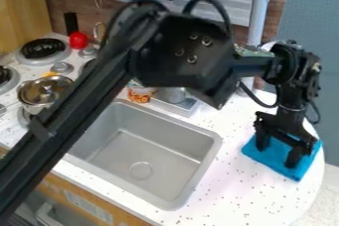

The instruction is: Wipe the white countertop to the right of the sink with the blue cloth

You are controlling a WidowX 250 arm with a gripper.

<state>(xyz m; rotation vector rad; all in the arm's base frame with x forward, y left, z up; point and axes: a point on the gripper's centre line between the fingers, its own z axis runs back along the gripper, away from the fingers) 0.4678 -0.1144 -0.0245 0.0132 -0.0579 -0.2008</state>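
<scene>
At the right end of the white counter, the black gripper (278, 150) points down over a blue cloth (273, 162). Its two fingers stand apart, with blue fabric visible between and around them. The cloth lies flat near the counter's rounded right edge, partly hidden by the fingers. Whether the fingertips touch it, I cannot tell.
A grey sink (139, 155) is set into the counter left of the cloth. Behind it are a can with orange marks (140, 94) and a metal tray (182, 107). Farther left are a metal pot (45, 90), black burners (43, 48) and a red round object (78, 40).
</scene>
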